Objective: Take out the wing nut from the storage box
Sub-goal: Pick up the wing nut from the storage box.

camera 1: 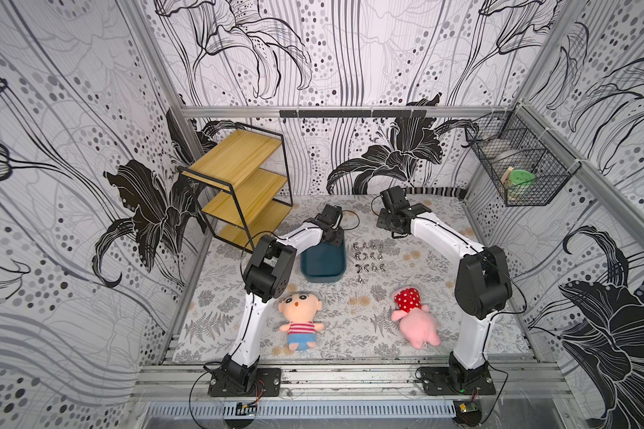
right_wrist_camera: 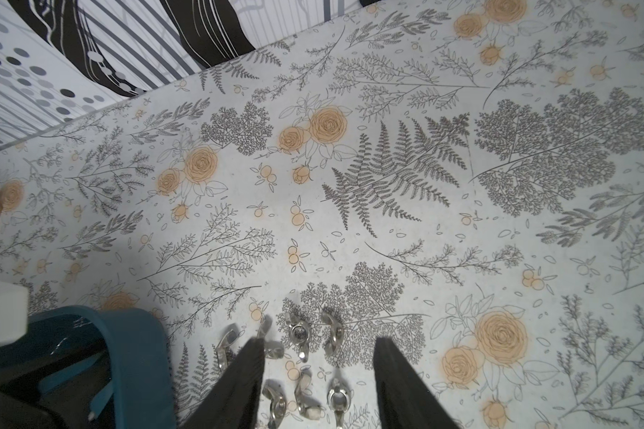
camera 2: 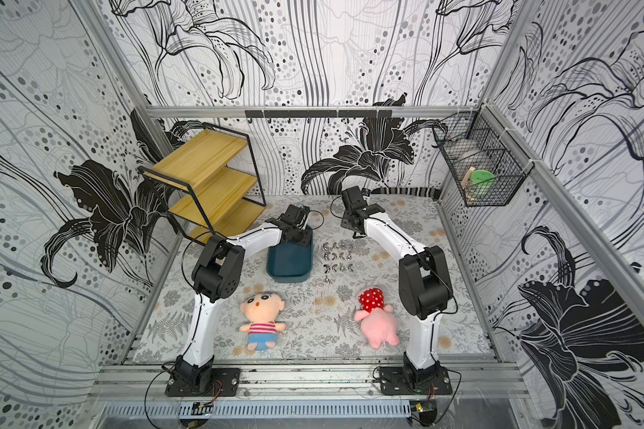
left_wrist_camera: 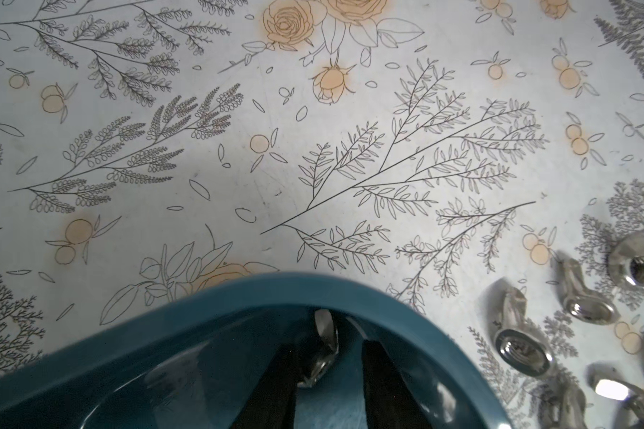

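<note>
Front rail (camera 1: 331,371): 2 black arm bases (camera 1: 242,379) bolted to aluminium extrusion. Next, on the floral-print surface (camera 1: 350,330), 2 plush dolls lying flat and well apart: boy doll (camera 1: 300,317) in a striped top, pink doll (camera 1: 415,323) with a red polka-dot hood. Mid-surface: 1 box (camera 1: 322,267), dark teal plastic, rounded corners, low walls. Contents seen: 1 wing nut (left_wrist_camera: 322,351), shiny metal, in a far rounded corner. Inside the box sits the left pincer (left_wrist_camera: 331,345), fingers (left_wrist_camera: 383,382) part-spread either side of that nut. There's a visible gap between nut and one finger, so not pinched. Just beside the box, on the right arm's side: loose nuts (camera 1: 369,256) in rough rows, about a dozen, exact count unclear. Above them hangs the right pincer (right_wrist_camera: 318,341), spread wide, holding nothing. Far left corner: 1 shelf (camera 1: 238,178), 3 wood boards in a black wire frame. Back wall: black hook rail (camera 1: 352,113). Right wall: 1 black mesh basket (camera 1: 517,163) holding a green round item (camera 1: 522,177) and something pale, can't identify either.
</note>
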Robot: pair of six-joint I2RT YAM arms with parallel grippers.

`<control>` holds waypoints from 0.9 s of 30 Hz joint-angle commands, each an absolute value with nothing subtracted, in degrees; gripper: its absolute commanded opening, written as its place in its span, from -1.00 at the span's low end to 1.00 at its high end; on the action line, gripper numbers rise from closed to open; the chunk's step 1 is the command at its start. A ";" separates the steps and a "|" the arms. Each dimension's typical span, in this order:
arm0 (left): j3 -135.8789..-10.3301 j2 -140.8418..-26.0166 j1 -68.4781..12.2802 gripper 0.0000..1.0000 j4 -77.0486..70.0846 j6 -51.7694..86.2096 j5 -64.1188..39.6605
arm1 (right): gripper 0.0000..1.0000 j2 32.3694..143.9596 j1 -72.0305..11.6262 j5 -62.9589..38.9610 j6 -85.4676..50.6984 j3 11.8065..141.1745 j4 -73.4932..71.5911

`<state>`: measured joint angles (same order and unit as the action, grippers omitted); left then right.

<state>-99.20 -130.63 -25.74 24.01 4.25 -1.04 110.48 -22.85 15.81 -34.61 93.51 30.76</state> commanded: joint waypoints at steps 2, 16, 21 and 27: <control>-101.78 -132.08 -25.83 -0.33 22.50 2.84 -0.35 | 0.06 110.30 -23.03 15.05 -33.67 93.23 30.59; -100.06 -132.95 -25.41 -0.39 22.07 2.41 -0.08 | 0.06 110.22 -23.02 13.40 -33.81 93.16 30.59; -100.02 -133.50 -25.04 -0.43 22.31 2.17 -0.44 | 0.06 110.29 -22.98 12.79 -34.08 92.99 30.24; -99.59 -133.39 -24.86 -0.59 22.42 2.14 -1.14 | 0.06 110.05 -23.03 12.48 -34.19 92.72 30.14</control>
<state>-100.47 -132.38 -25.08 23.92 2.83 -1.04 110.50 -22.85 12.82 -34.63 93.51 30.55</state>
